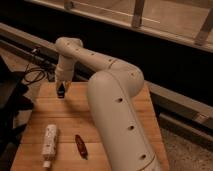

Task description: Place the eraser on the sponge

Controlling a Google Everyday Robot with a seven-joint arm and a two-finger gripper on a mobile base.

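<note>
My gripper [61, 91] hangs over a far corner of the tabletop [60, 117]; it is shut. Neither eraser nor sponge shows, perhaps hidden behind the arm [117, 115], so moving blind could knock them.

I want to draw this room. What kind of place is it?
Probably a lab or workshop: a wooden table, loose cables beside it, and a robot arm whose tool hangs over the table's far corner.
</note>
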